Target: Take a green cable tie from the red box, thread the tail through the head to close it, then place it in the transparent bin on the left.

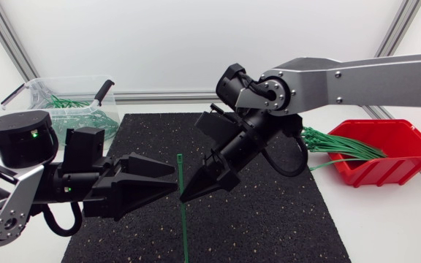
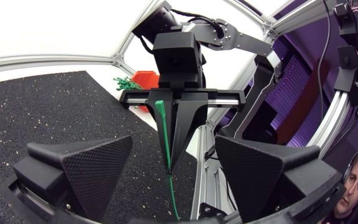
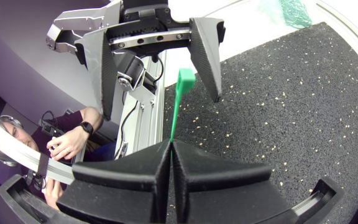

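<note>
One green cable tie (image 1: 182, 212) is clamped crosswise in the right gripper's (image 1: 189, 194) closed fingers (image 1: 207, 177); the left gripper (image 1: 175, 180), fingers apart, faces it from just left.

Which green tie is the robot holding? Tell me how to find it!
Look at the black mat in the middle. Over it the right end effector pinches one green cable tie, standing upright before the open left end effector. It is alone; the other ties lie bunched in the red box and the clear bin.
</note>
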You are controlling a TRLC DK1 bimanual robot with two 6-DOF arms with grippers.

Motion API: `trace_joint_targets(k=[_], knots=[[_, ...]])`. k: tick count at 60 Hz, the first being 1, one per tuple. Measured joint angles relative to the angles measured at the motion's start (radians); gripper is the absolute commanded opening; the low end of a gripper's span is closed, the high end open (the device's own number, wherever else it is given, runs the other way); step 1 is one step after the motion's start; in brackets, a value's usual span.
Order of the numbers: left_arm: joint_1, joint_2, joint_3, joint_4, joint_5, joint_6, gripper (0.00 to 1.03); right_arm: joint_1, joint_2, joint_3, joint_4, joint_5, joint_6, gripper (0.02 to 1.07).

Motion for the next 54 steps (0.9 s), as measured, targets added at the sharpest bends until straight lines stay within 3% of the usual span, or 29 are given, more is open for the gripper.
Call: trace_joint_targets(k=[27, 37, 49, 54], knots=[[-0.015, 0.077, 0.002, 0.109, 0.007, -0.024, 0.52, -0.004, 0.001, 0.0, -0.026, -0.024, -0.045, 0.08], [-0.028, 0.078, 0.005, 0.136, 0.006, -0.053, 0.3, -0.003, 0.001, -0.001, -0.026, -0.024, -0.058, 0.08], [-0.042, 0.089, 0.005, 0.147, 0.006, -0.066, 0.28, -0.003, 0.001, -0.001, -0.026, -0.024, -0.061, 0.08], [-0.042, 0.091, 0.005, 0.147, 0.002, -0.069, 0.21, -0.003, 0.001, -0.002, -0.026, -0.024, -0.064, 0.08]])
